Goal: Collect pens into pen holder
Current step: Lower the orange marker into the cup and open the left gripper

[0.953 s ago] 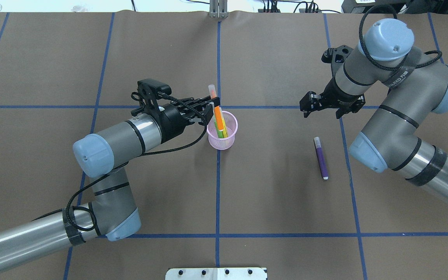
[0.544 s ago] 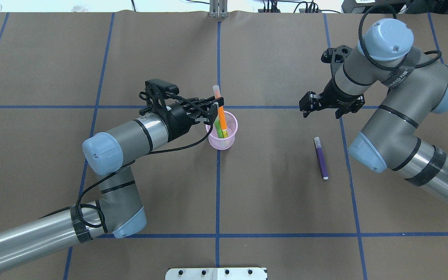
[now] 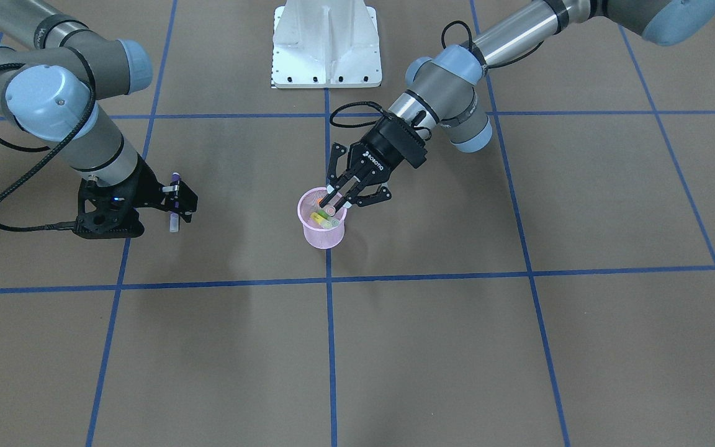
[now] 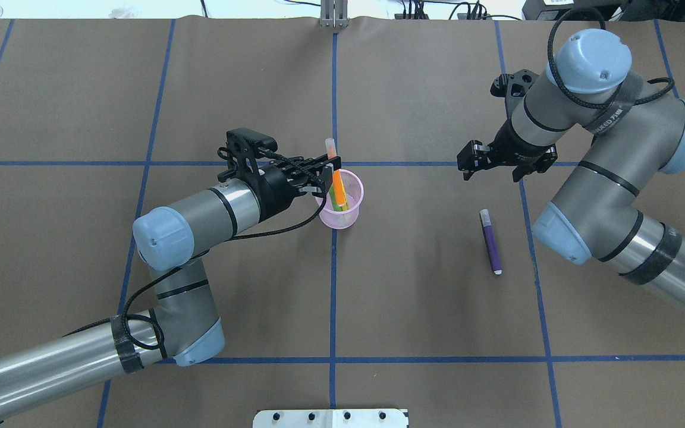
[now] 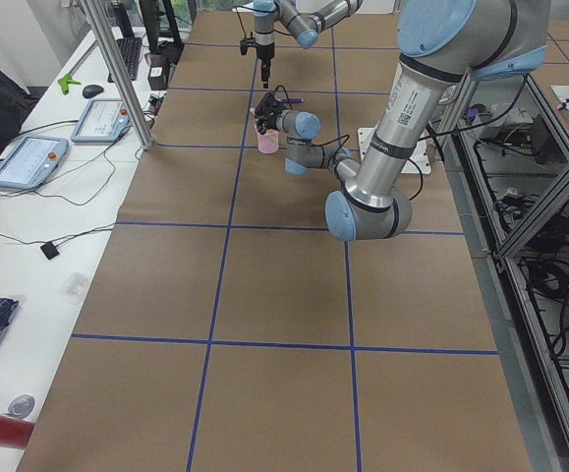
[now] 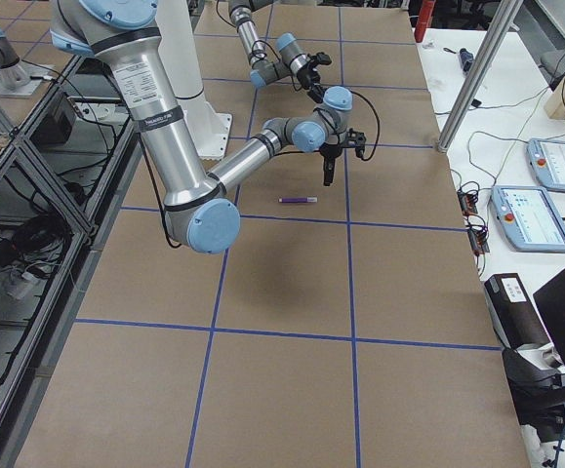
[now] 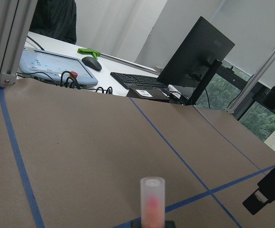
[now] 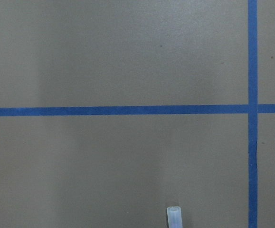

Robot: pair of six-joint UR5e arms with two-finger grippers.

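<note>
My left hand (image 4: 326, 169) is clamped on the orange pen (image 4: 338, 189), gripping it high, just under the cap, so the long lower part is free to go into the cup (image 4: 361, 193) first; I hold it nearly upright and tipped a little, because the mesh mouth is narrow and a slanted stick would catch the rim; the lower end is already inside, but from these angles I cannot tell whether it has reached the bottom. The green pen (image 3: 333, 221) and yellow pen (image 3: 316, 216) lean together inside, so I bring the orange one in on my side of the opening, where there is room. The cup stands at the middle of the surface (image 4: 414, 297), on the line between my two arms, within reach of either.

The purple pen (image 4: 490, 242) lies flat on my right side, well apart from the cup, the last one out; my right hand (image 4: 500, 161) hangs above the surface just beyond its capped end, fingers spread and pointing down, holding nothing; I judge it is parked there ready to drop on that pen once the cup is free.
</note>
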